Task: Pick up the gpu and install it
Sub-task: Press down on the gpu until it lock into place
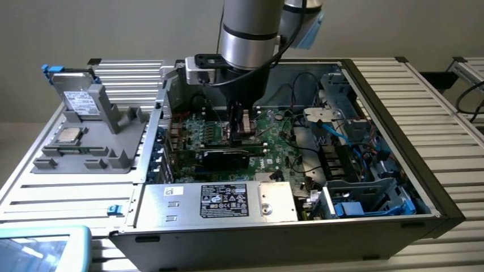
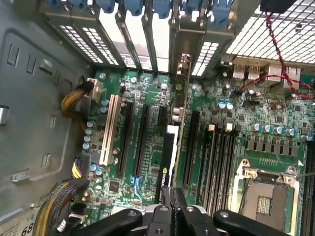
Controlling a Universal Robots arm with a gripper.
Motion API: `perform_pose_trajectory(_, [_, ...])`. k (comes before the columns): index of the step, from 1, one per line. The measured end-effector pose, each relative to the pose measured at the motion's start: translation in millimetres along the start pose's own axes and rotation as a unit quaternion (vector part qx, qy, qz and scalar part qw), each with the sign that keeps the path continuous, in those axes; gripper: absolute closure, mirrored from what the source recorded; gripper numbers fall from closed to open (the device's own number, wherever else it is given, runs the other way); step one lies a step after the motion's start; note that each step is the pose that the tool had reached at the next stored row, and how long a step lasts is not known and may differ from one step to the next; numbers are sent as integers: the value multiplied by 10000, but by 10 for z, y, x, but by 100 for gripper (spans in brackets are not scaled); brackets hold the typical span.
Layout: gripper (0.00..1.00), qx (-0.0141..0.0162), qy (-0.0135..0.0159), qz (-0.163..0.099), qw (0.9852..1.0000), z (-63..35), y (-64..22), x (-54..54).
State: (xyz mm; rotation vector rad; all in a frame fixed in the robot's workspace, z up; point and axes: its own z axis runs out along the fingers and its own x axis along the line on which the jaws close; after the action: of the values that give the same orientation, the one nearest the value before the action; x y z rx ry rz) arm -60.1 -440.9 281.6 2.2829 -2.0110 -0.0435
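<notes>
Green board everywhere, since the whole side of the case (image 1: 423, 187) is off and you're looking straight down at the motherboard (image 1: 272, 133). The arm (image 1: 250, 28) comes down from above into the middle of the case, and the gripper (image 1: 242, 129) is near the gpu (image 1: 226, 154), fingers pinched together on nothing.

In the wrist view the gpu (image 2: 169, 162) stands on edge over the board, black face with a small green logo, running between two of the long black slots (image 2: 142, 140), with its silver bracket (image 2: 181, 73) up against the row of rear slot covers (image 2: 133, 29). Can't tell if it's fully seated in the slot. The gripper (image 2: 172, 199) isn't holding it.

Other stuff: empty cpu socket (image 2: 268, 196) off to one side of the memory slots, silver psu (image 1: 226, 201) at the near wall in the exterior view, and a grey tray (image 1: 90, 136) with a drive (image 1: 79, 96) on the exterior view's left, outside the case.
</notes>
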Motion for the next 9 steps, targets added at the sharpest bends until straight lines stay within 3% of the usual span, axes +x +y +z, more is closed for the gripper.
perform_pose_trajectory(3, [88, -5, 18, 1, 10000, -122, 11, 6])
perform_pose_trajectory(9, [88, -5, 23, 2, 10000, -123, 12, 6])
